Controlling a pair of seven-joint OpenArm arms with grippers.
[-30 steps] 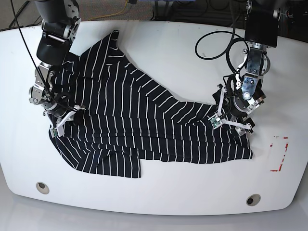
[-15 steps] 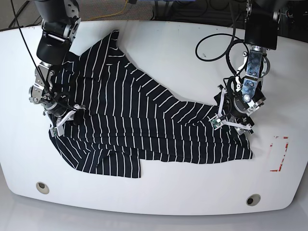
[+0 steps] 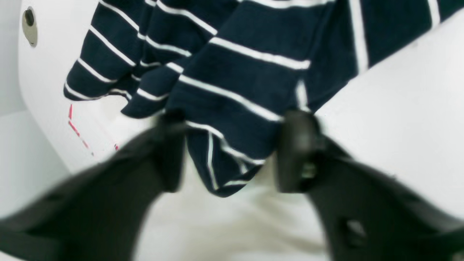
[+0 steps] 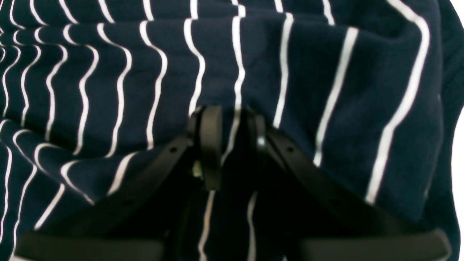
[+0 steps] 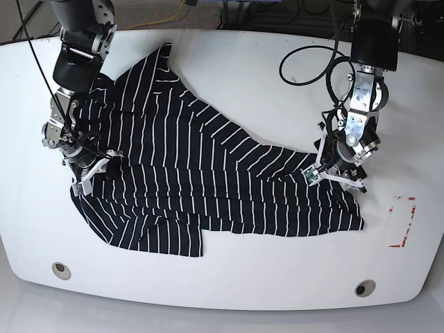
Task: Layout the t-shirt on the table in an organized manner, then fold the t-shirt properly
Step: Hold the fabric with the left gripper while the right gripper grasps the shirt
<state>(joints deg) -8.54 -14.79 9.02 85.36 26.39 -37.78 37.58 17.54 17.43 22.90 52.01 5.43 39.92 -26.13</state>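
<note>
Closing inward, L gripper [image 3: 235, 148] still stood wide over t-shirt [image 3: 239, 76] corner; I judged grip pending. R gripper [image 4: 235, 145] stood narrow, hold unclear.

Left tool [image 3: 232, 156] angles down, its fingers apparently parted.

The shirt [image 5: 208, 173] lies on the tabletop [image 5: 291, 284], with one round hole [image 5: 61, 270] before its left end, another [image 5: 365, 288] before its right end, and a marked rectangle [image 5: 402, 222] to its right.
</note>
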